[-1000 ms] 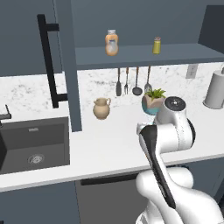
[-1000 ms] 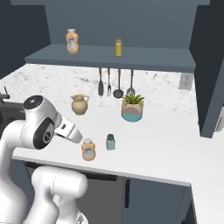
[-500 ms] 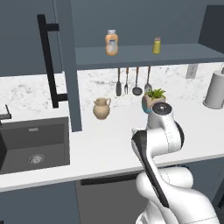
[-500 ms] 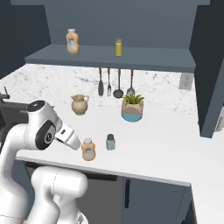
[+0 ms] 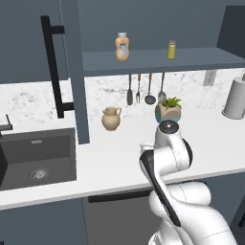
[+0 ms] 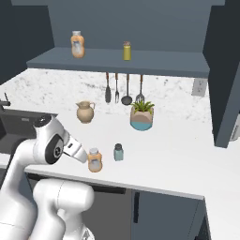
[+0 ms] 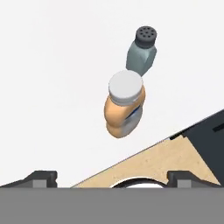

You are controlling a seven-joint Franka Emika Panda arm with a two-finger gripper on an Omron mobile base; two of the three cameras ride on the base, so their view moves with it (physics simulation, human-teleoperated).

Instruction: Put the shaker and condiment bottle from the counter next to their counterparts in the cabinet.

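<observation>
White speckled tabletop runs along the wall under the dark blue cabinet, whose open shelf holds an orange bottle and a yellow shaker. Near the front edge the condiment bottle stands upright with the blue-grey shaker just beside it. The claw hovers above the condiment bottle, its fingertips set wide apart, seemingly gripping nothing. A tan jug and potted plant stand further back.
</observation>
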